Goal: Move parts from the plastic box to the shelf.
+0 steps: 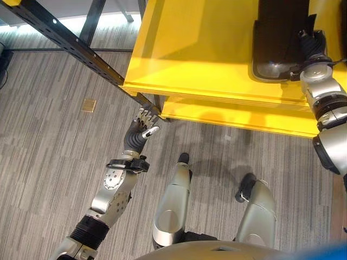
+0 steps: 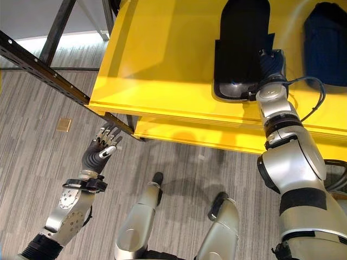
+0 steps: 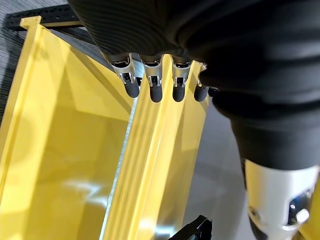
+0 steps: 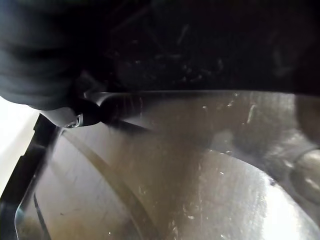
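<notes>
Left hand (image 3: 165, 30) — fingers (image 3: 156, 85) straight and holding nothing — hangs close by the yellow shelf (image 3: 65, 150).

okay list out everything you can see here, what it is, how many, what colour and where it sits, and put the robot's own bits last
Shelf: one, yellow, two tiers, across the upper part of the head views.
Black part: one, glossy moulded piece, on the top tier by the right hand.
Dark blue part: one, on the top tier, further to the robot's right.
Rack beam: one, black perforated metal, running diagonally to the shelf's corner.
Floor plate: one, small, brass-coloured, set in the grey carpet.
Left hand: fingers straight, held just off the shelf's lower corner, holding nothing.
Right hand: at the black part's edge; fingers hidden.
</notes>
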Controlling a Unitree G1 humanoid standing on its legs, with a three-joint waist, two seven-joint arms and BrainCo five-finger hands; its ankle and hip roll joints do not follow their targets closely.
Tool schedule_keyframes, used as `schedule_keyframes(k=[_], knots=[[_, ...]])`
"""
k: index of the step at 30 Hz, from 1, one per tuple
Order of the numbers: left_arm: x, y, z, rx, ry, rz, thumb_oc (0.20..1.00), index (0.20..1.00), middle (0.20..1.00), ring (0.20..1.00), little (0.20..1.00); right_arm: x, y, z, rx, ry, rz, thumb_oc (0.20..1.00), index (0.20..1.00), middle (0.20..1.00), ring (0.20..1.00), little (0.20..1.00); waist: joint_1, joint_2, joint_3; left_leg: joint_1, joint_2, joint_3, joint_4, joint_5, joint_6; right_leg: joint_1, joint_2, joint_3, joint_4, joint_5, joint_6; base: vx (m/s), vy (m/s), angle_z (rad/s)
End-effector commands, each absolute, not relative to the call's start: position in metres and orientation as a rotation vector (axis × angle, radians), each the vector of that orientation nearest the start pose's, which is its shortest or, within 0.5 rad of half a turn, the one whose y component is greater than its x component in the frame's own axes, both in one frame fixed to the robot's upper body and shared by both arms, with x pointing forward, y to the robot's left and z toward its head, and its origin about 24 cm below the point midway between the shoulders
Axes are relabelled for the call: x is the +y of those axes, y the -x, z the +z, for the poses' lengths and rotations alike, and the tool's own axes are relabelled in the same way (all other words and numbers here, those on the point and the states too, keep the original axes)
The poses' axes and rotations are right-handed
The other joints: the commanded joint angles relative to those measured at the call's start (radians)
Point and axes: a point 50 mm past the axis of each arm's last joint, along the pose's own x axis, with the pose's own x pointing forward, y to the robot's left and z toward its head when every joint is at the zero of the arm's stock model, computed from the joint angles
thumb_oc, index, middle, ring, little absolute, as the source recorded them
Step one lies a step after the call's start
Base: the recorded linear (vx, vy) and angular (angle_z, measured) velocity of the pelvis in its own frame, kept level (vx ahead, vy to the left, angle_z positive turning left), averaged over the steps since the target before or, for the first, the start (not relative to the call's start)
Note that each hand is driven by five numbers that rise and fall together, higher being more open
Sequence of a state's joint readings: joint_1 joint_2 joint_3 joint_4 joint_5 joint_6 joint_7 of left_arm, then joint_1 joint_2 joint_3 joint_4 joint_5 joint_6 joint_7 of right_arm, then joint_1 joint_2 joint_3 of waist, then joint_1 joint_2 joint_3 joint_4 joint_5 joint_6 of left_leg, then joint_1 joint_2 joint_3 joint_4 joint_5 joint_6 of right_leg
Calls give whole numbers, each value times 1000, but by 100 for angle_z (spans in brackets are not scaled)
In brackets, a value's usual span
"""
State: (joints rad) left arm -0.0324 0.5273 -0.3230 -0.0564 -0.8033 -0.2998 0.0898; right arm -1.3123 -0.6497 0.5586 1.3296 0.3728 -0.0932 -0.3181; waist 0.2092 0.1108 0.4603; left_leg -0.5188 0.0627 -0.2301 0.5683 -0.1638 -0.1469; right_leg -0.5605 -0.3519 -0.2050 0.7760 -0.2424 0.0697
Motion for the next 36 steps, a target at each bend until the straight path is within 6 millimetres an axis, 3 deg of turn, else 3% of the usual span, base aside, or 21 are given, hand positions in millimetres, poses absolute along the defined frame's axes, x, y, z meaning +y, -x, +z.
schedule_keyframes(k=[1,15,31,32,33,36], knots=[[183,-250,110,-331,276,-197,1000,1000,1000,1000,1000,-277,-399,327,-375,442,-590,200,200,200,200,200,11,-10,6,-2,42,19,-5,-6,49,73,4,66,2,-30,37,0,0,0],[183,-251,114,-348,288,-192,1000,1000,1000,1000,1000,-288,-390,350,-420,348,-640,200,200,200,200,200,26,-5,14,-26,37,14,-4,-6,48,59,-1,62,7,-34,36,0,0,0],[184,-250,114,-351,303,-185,1000,1000,1000,1000,1000,-278,-394,349,-403,412,-618,200,200,200,200,200,39,-4,29,-35,33,7,10,-28,44,60,-1,57,24,-63,41,15,-4,1],[184,-250,114,-352,304,-181,1000,1000,1000,1000,1000,-279,-394,347,-392,417,-622,715,715,715,715,715,41,-2,30,-38,32,6,10,-28,44,58,-1,56,26,-64,41,0,0,0],[184,-250,115,-355,303,-178,1000,1000,1000,1000,1000,-281,-394,346,-386,411,-627,1000,1000,1000,1000,1000,42,-1,31,-39,31,4,10,-27,44,58,-1,56,26,-65,40,0,0,0],[186,-250,116,-360,296,-171,1000,1000,1000,1000,1000,-280,-395,342,-376,390,-632,1000,1000,1000,1000,1000,46,2,35,-44,28,0,11,-26,45,55,0,55,29,-67,38,-3,3,1]])
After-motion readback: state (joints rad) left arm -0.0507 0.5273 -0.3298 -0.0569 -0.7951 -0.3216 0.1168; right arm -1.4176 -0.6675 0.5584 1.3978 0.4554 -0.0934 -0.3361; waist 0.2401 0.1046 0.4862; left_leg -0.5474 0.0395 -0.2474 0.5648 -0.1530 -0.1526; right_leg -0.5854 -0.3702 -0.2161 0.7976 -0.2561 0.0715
